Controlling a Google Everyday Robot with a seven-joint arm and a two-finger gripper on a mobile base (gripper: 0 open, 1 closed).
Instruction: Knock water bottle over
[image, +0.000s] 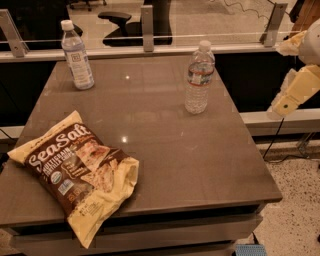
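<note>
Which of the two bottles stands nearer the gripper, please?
The ribbed water bottle with the red band; the gripper hangs right of the table.

This looks like an office: a grey table (200, 150) stands against a low glass partition (220, 25), with a swivel chair (117, 17) on the far side. The gripper (292, 95) hangs to the right of the table.

The water bottle (199, 80) is clear, ribbed, crinkly plastic; the other bottle (76, 57) looks smoother. The counter (200, 160) is smooth and faintly glossy, the chip bag (75, 172) shiny crinkled film. Right of the counter, the end effector (290, 97) looks matt cream plastic.
</note>
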